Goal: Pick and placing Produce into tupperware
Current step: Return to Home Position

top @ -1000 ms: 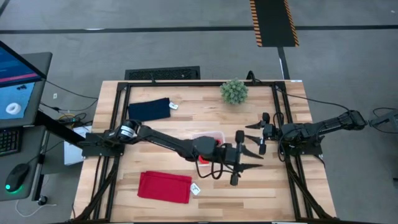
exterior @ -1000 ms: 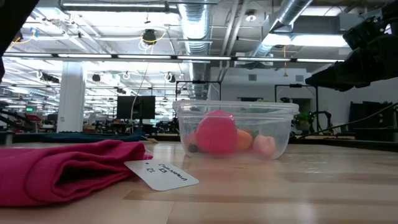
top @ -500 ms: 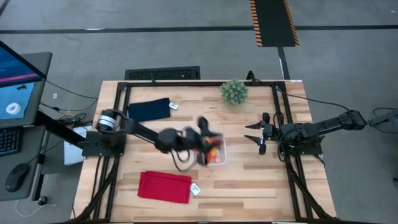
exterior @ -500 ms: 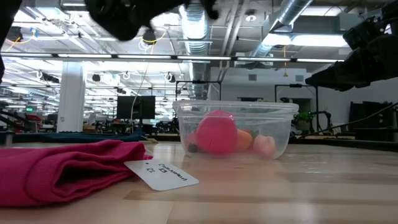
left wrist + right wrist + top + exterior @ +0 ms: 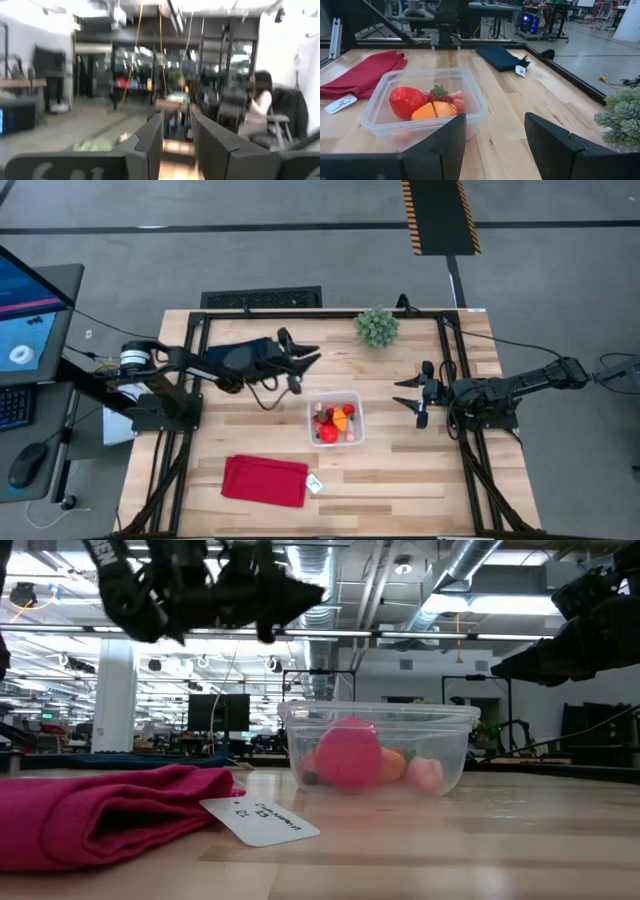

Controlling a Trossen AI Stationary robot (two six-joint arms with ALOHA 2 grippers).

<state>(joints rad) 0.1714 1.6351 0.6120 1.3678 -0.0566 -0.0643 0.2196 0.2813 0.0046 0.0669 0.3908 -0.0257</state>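
Observation:
The clear tupperware (image 5: pixel 336 420) stands on the table's middle, also in the low view (image 5: pixel 378 745) and the right wrist view (image 5: pixel 425 100). Several pieces of produce (image 5: pixel 335 423) lie in it: a red one (image 5: pixel 407 100), an orange one (image 5: pixel 432 110) and pink ones (image 5: pixel 348 753). My left gripper (image 5: pixel 305 368) hovers open and empty above the right end of the navy cloth, left of and beyond the tupperware, pointing toward the table's right; its fingers (image 5: pixel 150 140) frame only the room. My right gripper (image 5: pixel 402 393) waits open to the right of the tupperware, at the table's right side.
A navy cloth (image 5: pixel 240 356) lies at the far left and a green spiky plant ball (image 5: pixel 377 326) at the far middle. A red cloth (image 5: pixel 265 480) with a white tag (image 5: pixel 315 484) lies at the near left. A seated person (image 5: pixel 257 107) shows beyond the table.
My left gripper has swung from the near right of the tupperware back over it toward the table's left and far edge, ending above the navy cloth's right end, and has tipped upward. The tupperware and its produce, covered by the arm before, have stayed in place.

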